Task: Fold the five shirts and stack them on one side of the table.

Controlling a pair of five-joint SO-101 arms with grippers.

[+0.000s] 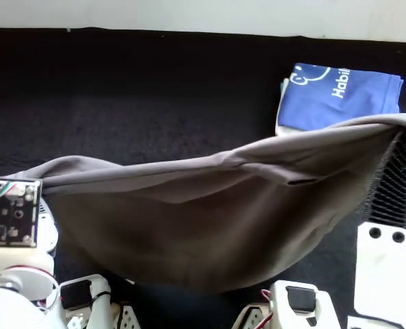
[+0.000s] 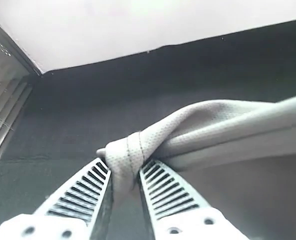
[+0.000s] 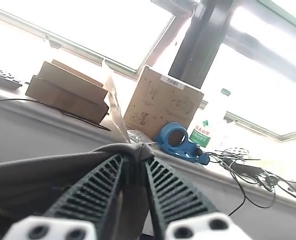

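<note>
Hanging in the air over the big black table (image 1: pixel 120 89) is a gray shirt (image 1: pixel 209 219). It is stretched wide from one side to the other, and its middle sags down toward the near edge, like a hammock. The top edge is pulled tight and the rest droops in soft folds.

At the far right of the table lies a blue shirt (image 1: pixel 339 96), folded flat. A pale bit of cloth peeks out at its left edge, touching it. One end of the gray shirt hangs in front of its near edge.

On a ledge by the window stands a brown cardboard box (image 3: pixel 162 107).

Now the smaller things. The left gripper (image 2: pixel 125 164) has white ribbed fingers (image 2: pixel 165 192), and they are pinching a bunched-up corner of the gray shirt. The cloth pokes up between them in a little knot. The right gripper (image 3: pixel 135 159) has black ribbed fingers (image 3: pixel 95 190), and they are pressed together on the other end of the gray shirt.

Next to the box sits a little blue tape holder (image 3: pixel 175 140).
</note>
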